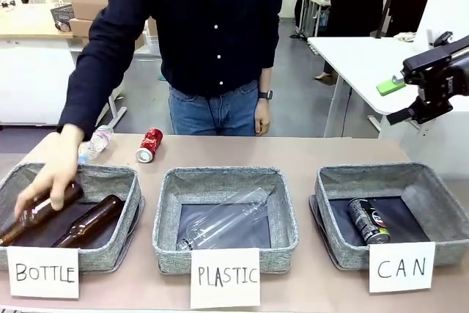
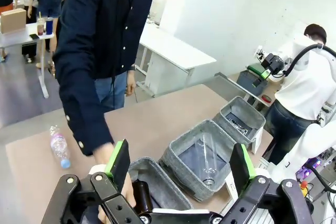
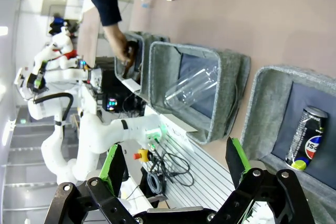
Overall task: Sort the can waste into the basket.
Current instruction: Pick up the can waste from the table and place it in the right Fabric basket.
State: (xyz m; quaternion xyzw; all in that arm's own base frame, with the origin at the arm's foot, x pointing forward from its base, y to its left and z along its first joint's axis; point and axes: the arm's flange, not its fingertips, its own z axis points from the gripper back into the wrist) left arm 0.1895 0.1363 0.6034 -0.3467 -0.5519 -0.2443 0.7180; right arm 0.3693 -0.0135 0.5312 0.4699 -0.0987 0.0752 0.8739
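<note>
Brown worktop (image 1: 308, 152), person (image 1: 212, 27) at the far side. Black can (image 1: 368, 221) lying in the basket (image 1: 366, 175) at lower right — red can (image 1: 149, 144) at upper left, not yet sorted. Right gripper (image 1: 393, 100) and left gripper (image 2: 179, 166) both wide apart, empty. Next, likely: reach far across, pinch the red can.

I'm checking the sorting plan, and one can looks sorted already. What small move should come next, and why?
Probably swing the open right gripper left toward the red can: it lies on the table, while the black can is already in the CAN basket, and the person's hand is busy right before the left gripper.
</note>
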